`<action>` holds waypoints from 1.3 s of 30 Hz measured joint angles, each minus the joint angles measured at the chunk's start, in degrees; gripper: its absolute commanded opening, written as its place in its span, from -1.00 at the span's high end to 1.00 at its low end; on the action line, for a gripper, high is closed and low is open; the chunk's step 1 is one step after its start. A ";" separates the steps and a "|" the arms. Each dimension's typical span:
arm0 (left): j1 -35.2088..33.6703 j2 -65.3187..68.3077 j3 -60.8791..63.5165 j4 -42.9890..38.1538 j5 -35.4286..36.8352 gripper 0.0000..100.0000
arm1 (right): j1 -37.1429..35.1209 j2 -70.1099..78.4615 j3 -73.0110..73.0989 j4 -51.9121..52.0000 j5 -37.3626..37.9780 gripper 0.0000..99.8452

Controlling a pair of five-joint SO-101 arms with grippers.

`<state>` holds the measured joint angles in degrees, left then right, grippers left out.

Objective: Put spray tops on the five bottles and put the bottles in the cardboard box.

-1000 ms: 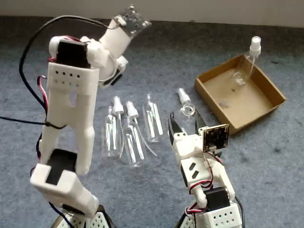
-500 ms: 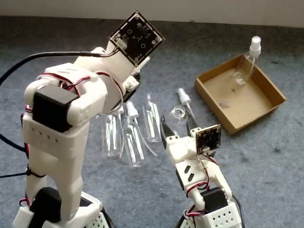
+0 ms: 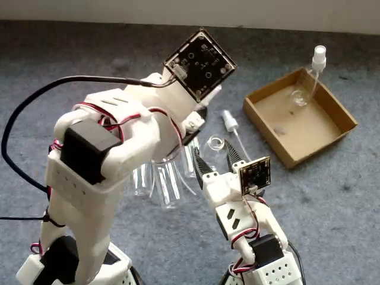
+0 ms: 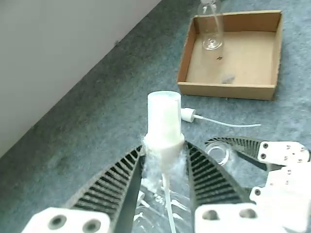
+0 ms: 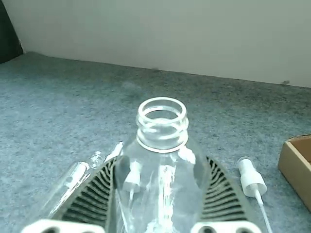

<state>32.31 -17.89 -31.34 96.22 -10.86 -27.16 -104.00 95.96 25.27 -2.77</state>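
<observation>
Clamping onto a white spray top [image 4: 164,114], the left gripper [image 4: 164,148] pinches it at the collar, with the dip tube trailing back between the fingers. Close beside it, the right gripper [image 3: 212,153] is closed around a clear bottle [image 5: 163,145]. The bottle's open neck sticks out past the fingertips with no top on it. One loose spray top [image 3: 230,122] lies on the grey carpeted bench [image 3: 89,59], between the held bottle and the cardboard box [image 3: 266,132] at far right. Inside the box, a capped bottle [image 3: 309,80] leans in the far corner, its spray head poking above the rim. More clear bottles [image 3: 169,184] lie side by side to the left of the right gripper, partly hidden under the left arm.
</observation>
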 measured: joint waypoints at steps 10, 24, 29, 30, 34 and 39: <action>2.73 0.00 0.00 -11.69 4.40 0.99 | 0.00 -0.09 0.00 3.08 0.00 0.85; 2.99 -4.84 0.00 -11.60 20.22 0.99 | 0.00 -0.09 0.00 3.08 0.00 0.85; 2.90 -12.22 4.66 -7.74 20.22 0.99 | 0.00 -0.09 0.00 3.08 0.00 0.85; 2.90 -13.63 6.86 -7.74 20.22 0.99 | 0.00 -0.09 0.00 3.08 0.00 0.85; 2.99 -20.04 17.32 -9.76 20.22 0.99 | 0.00 -0.09 0.00 3.08 0.00 0.85; 2.99 -29.54 32.62 -22.07 20.22 0.99 | 0.00 -0.09 0.00 3.08 0.00 0.85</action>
<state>35.30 -47.43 1.27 74.15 9.36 -27.16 -104.09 95.96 28.35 -2.77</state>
